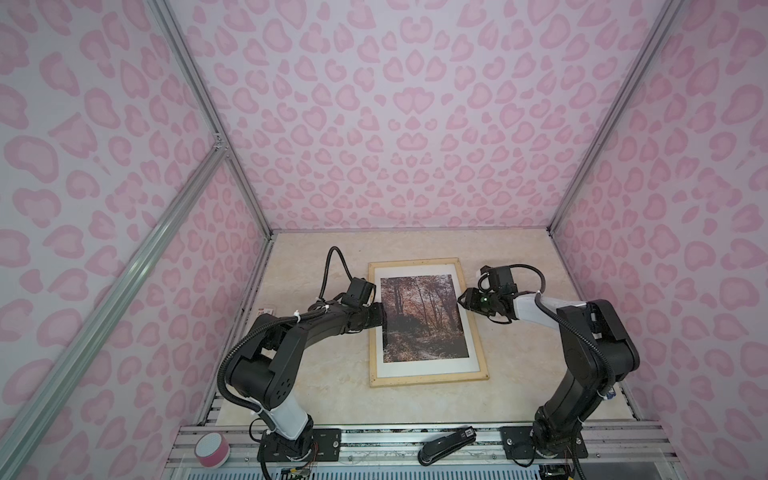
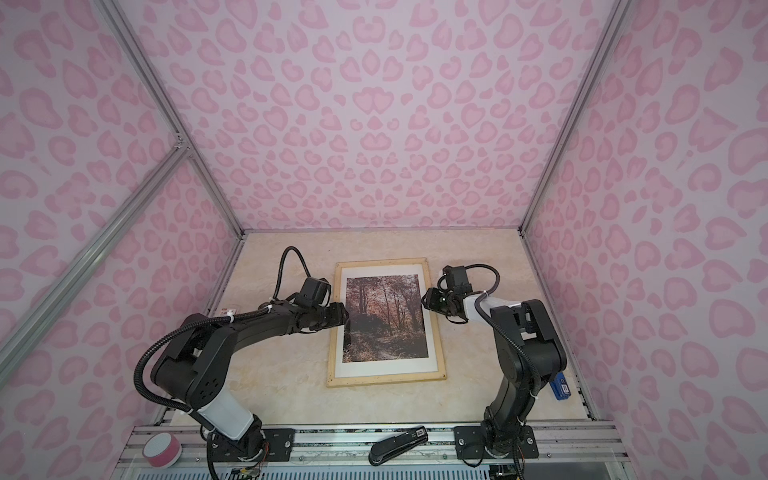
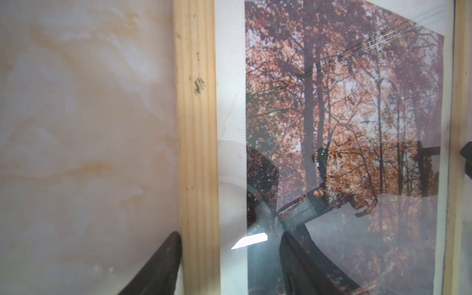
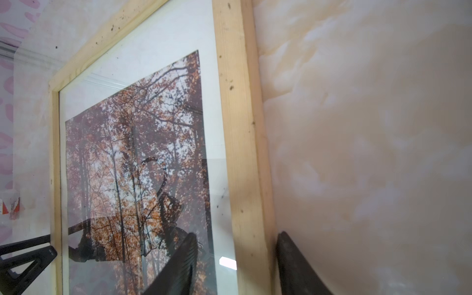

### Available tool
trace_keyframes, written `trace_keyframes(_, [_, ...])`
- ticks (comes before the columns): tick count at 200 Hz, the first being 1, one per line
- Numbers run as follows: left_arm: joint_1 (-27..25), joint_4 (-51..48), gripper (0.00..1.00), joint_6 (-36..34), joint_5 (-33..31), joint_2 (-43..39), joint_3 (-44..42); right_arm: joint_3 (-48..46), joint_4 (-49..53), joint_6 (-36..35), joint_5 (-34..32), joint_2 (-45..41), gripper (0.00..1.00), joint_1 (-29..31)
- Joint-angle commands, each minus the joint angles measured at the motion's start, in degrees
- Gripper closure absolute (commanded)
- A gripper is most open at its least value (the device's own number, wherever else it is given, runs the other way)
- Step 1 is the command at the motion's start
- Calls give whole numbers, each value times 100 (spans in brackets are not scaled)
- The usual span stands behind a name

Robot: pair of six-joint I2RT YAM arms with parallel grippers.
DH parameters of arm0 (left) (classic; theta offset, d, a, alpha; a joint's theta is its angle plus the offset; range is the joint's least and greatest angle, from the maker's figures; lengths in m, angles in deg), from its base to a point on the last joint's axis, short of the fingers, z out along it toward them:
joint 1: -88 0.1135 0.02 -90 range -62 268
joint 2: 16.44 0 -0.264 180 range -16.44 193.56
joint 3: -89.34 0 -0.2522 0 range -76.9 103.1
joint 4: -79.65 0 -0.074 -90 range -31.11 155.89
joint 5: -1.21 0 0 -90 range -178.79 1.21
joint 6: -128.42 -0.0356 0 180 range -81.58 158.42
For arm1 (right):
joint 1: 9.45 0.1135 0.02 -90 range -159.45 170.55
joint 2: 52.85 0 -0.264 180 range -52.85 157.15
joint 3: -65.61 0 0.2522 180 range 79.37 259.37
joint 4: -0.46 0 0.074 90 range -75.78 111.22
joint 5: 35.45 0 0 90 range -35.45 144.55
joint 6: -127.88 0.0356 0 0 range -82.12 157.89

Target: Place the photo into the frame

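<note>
The frame [image 1: 430, 380] of pale wood lies flat on the table in both top views. The photo [image 1: 419, 318], an autumn forest print, sits inside it with a white mat [image 3: 229, 102] around it, under reflective glass. My left gripper [image 1: 384, 318] straddles the frame's left rail [image 3: 196, 127]. One finger [image 3: 168, 255] touches the rail's outer side and the other stands over the glass and photo [image 3: 344, 102]. My right gripper [image 1: 460, 300] straddles the right rail [image 4: 240, 127] the same way, low at the table. Both gaps are much wider than the rail, so both grippers [image 3: 229, 235] [image 4: 237, 234] are open.
A black stapler [image 1: 446, 444] and a pink and white round object [image 1: 212, 449] lie on the metal rail at the front. A small card [image 1: 266, 311] sits at the table's left edge and a blue object [image 2: 559, 384] at its right edge. Pink patterned walls enclose three sides.
</note>
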Motion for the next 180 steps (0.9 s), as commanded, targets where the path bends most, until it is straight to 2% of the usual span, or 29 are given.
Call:
trace_keyframes(1, [-31,292,36,-44,359,112,170,-9,-72,-33,231,-39,49,-21])
trace_keyframes(85, [-2,91,36,-170,208,96,342,-16,-51,-78,227,-49,48,-74])
trace_keyframes(116, [81,-237,34,-315,-304,-243,426,298,426,-382,-85,-176,46,-236])
trace_keyframes(160, [182,-1116,32,-737,-1188,-893,980,532,908,-670,-618,-838,43,-736])
trace_keyframes(180, [194,-1318,31,-998,-1359,-1279,1146,483,974,-742,-654,-1218,37,-964])
